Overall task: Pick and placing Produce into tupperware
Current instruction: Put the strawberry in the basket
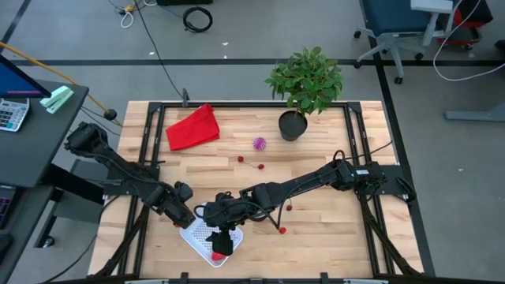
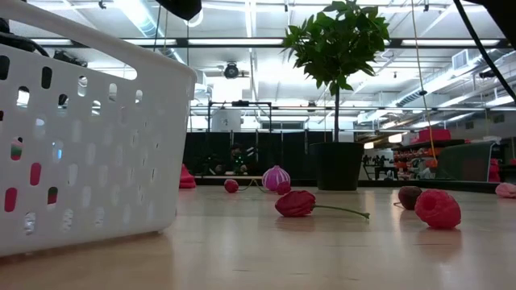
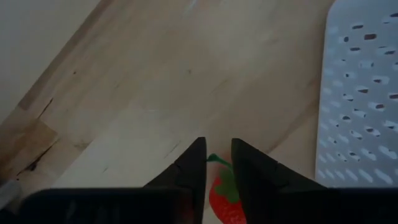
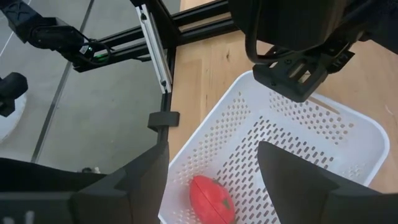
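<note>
The white tupperware sits near the table's near edge; its holed wall fills the left of the low view. One red fruit piece lies inside it. My right gripper hovers open above that piece. My left gripper is at the tupperware's left far corner, closing on a strawberry. The spiky purple ball and several small red pieces lie on the table right of and beyond the tupperware. My left gripper is closing its two fingers on the strawberry, at the green-leafed top end. The fingers point down at the wood beside the tupperware's wall. Whether the strawberry rests on the table cannot be told.
A green potted plant in a black pot stands at the far right, and a red cloth lies at the far left. In the low view a cherry with a stem and a red berry lie on the wood. Black frame rails border the table.
</note>
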Robot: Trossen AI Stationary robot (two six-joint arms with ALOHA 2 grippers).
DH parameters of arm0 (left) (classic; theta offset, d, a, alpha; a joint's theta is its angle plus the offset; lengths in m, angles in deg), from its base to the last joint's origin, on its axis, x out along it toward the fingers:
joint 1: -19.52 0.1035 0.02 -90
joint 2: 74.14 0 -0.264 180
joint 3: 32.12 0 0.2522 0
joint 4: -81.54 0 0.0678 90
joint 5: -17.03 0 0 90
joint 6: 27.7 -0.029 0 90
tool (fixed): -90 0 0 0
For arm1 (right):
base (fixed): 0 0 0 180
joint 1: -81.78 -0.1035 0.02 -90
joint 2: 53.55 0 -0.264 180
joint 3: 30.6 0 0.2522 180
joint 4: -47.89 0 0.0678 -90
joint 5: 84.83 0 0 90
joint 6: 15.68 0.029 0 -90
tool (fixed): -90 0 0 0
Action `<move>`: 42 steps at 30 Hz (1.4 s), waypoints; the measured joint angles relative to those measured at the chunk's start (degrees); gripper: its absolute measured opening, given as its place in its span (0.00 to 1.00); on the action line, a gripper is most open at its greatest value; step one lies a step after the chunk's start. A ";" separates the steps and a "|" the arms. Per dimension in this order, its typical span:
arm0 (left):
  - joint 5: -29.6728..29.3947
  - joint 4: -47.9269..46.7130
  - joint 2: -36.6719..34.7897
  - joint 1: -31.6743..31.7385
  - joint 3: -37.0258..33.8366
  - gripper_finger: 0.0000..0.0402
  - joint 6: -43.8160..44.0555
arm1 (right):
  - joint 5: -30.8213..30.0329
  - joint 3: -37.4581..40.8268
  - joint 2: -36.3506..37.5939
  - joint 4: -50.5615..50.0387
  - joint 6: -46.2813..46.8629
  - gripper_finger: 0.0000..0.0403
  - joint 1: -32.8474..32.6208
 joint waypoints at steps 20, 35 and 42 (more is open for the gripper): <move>-1.80 -20.05 -0.83 -4.17 18.29 0.01 -3.38 | -0.01 0.00 0.00 0.00 -0.38 0.63 0.07; -24.50 -14.35 -0.03 -6.89 43.50 0.00 -15.58 | 13.67 -0.04 0.00 -15.78 7.29 0.63 -0.09; -23.46 -14.46 8.89 -4.99 43.47 0.01 -18.57 | 16.95 -0.04 0.00 -33.13 7.44 0.63 -2.22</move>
